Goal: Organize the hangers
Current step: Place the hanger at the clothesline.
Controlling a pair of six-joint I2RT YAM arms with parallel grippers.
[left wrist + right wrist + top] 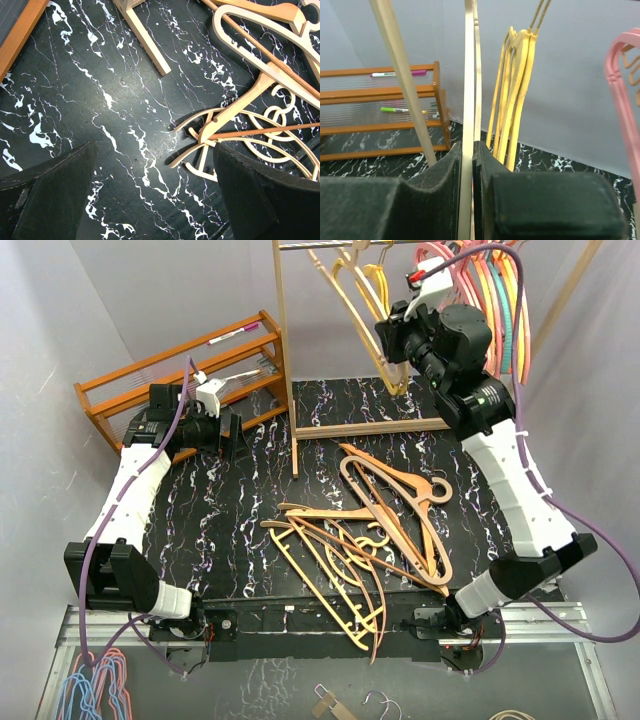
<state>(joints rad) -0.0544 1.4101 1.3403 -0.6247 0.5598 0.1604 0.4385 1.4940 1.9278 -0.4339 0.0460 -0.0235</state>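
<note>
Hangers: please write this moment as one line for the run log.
left gripper: open, empty, above table | right gripper: shut on wooden hanger, up near rail | hanger pile: on table

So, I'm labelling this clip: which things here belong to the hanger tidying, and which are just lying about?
Job: piled tan wooden hangers; yellow plastic hangers and pink plastic hangers on the metal rail; pale wooden hanger in the right fingers.
Lying about: orange-brown slatted wooden shelf rack; pink marker; green marker.
</note>
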